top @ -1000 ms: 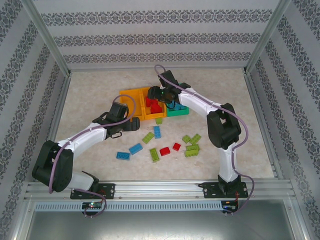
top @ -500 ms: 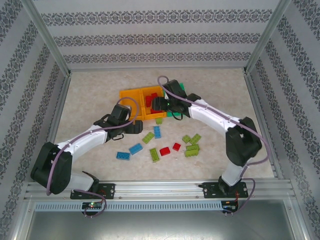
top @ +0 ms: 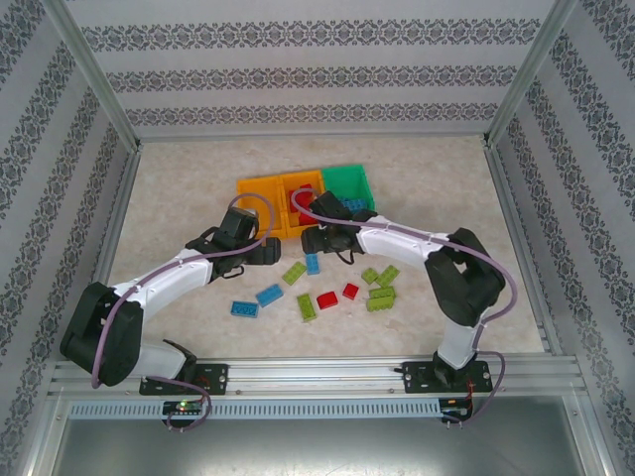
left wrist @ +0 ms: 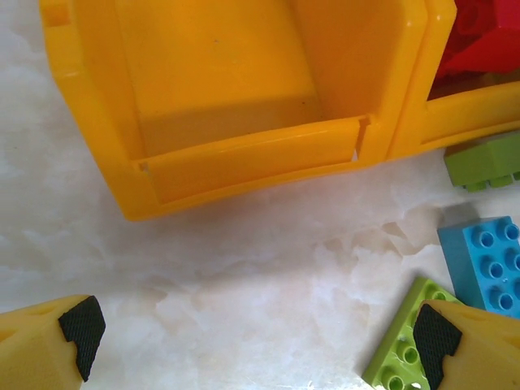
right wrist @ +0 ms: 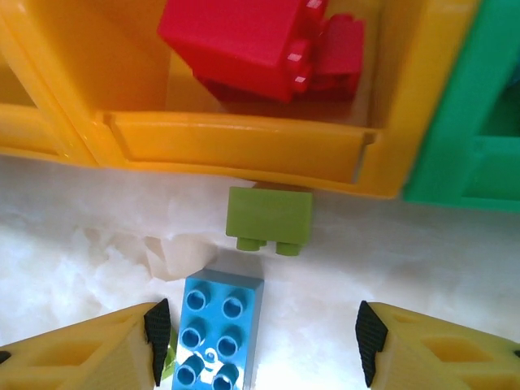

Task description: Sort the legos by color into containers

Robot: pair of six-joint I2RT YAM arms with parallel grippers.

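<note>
Roughly a dozen legos (top: pixel 326 299) lie loose on the table (top: pixel 179 188), all on the near side of the middle orange bin (top: pixel 301 178), which holds the red bricks (right wrist: pixel 244 36). The sort looks well under way but far from done.

The step in hand seems to be a pick by the right gripper (right wrist: pixel 263 340). It hangs just in front of that bin's near wall, jaws apart and clamped on nothing. A blue brick (right wrist: pixel 218 329) lies between them, close to one pad. An olive-green brick (right wrist: pixel 270 218) sits beyond it, hard against the bin's wall.

The next move, I judge, calls for centring on the olive-green brick, closing across its width, and lifting it clear of the rim. The blue one may belong in the green bin (right wrist: pixel 471 106), the middle bin's neighbour on the right arm's side, though that bin's contents are hard to make out.

The left gripper (left wrist: pixel 258 341) stands wide open and empty before the empty orange bin (left wrist: pixel 219 106), the middle bin's other neighbour, with a lime brick (left wrist: pixel 402 349) at one fingertip.

Room is tight just in front of the middle bin, where the two grippers are near each other. Bare table opens up behind it and out past the empty orange bin.
</note>
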